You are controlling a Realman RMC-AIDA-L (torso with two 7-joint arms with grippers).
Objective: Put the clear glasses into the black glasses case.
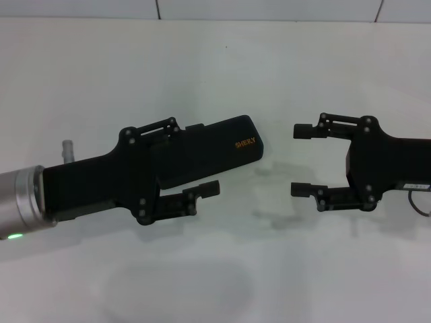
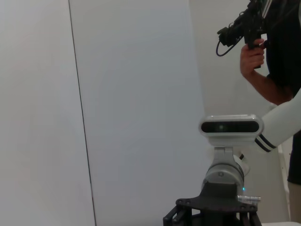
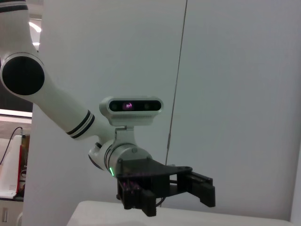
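Head view: left gripper [image 1: 202,158] came in from the left above the white table [image 1: 101,81], jaws spread wide, straddling the near end of the black glasses case [image 1: 209,151]. Fingers looked apart from the case sides, not clamped. Case was closed, lying at an angle mid-table, orange lettering [image 1: 246,143] toward its far right end. Right gripper [image 1: 302,160] sat just right of the case, jaws also wide apart, nothing between them, tips pointing at the case with a gap. Only faint gripper shadows showed on the white table below and between the grippers, hard to make out. Right wrist view showed the left gripper [image 3: 207,188] and the left wrist camera [image 3: 130,110].
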